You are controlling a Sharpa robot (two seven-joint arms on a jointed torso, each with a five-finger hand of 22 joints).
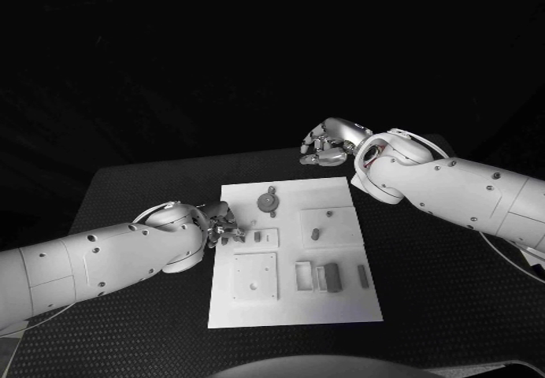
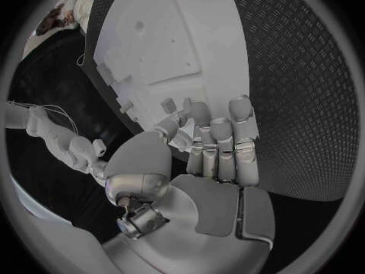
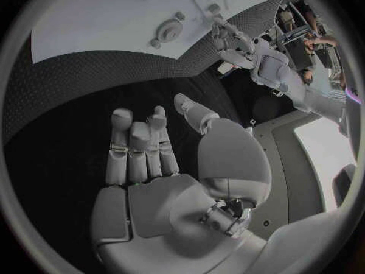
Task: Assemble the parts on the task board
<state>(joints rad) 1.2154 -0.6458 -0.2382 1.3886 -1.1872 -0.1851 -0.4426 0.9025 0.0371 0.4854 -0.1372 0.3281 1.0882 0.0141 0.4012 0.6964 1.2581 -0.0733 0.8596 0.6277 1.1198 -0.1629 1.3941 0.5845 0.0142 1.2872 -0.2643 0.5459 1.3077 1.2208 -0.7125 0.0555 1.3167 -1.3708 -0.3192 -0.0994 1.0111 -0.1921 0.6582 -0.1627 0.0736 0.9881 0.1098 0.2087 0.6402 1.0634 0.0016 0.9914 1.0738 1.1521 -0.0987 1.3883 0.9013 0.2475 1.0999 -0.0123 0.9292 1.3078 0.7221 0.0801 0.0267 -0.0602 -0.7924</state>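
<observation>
The white task board [image 1: 298, 303] lies in the middle of the black table. On it I see a round part [image 1: 267, 202], a peg [image 1: 315, 233] on a raised square, a small upright part [image 1: 259, 235], a block [image 1: 331, 277] and a slim piece [image 1: 362, 275]. My left hand [image 1: 219, 223] sits at the board's left edge, fingertips [image 2: 199, 112] beside small parts [image 2: 168, 105] at the rim, thumb drawn in against the fingers; I cannot make out anything between them. My right hand [image 1: 327, 143] hovers beyond the board's far edge, its fingers [image 3: 137, 143] holding nothing.
A flat square plate [image 1: 254, 276] and a small frame [image 1: 305, 276] lie on the near half of the board. Bare black table mat [image 1: 443, 283] surrounds the board on all sides. My right forearm [image 1: 454, 189] crosses the table's far right corner.
</observation>
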